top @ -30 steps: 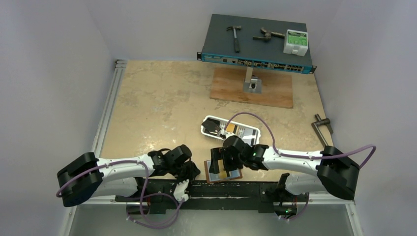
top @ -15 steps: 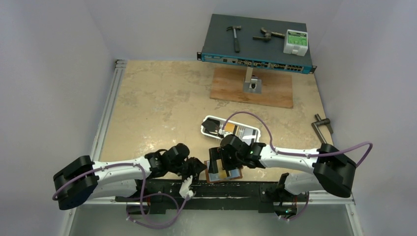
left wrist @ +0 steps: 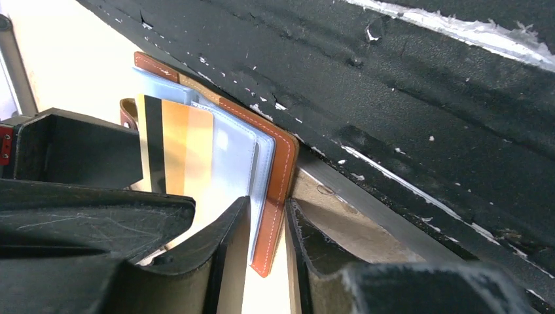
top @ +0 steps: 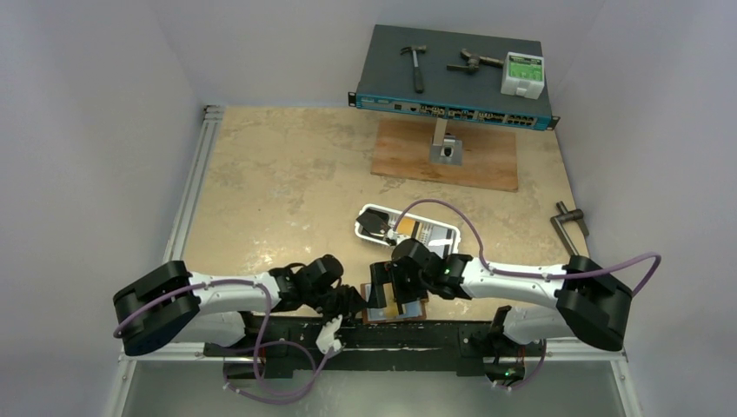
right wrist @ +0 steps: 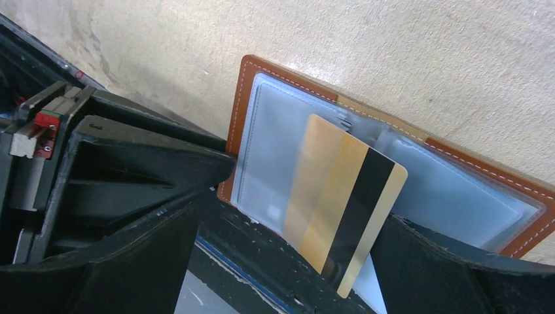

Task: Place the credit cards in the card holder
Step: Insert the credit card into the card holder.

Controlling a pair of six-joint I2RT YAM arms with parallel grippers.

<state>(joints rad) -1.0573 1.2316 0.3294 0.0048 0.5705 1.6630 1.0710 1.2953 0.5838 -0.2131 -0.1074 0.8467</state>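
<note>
Credit card [right wrist: 340, 203], likely stiff and slick, on open card holder [right wrist: 451, 193]; my right hand [right wrist: 294, 261] spread, left hand [left wrist: 268, 209] unclear; I'd pinch its free edge.

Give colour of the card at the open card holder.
Gold-orange with a black stripe; the card shows best in the right wrist view.
</note>
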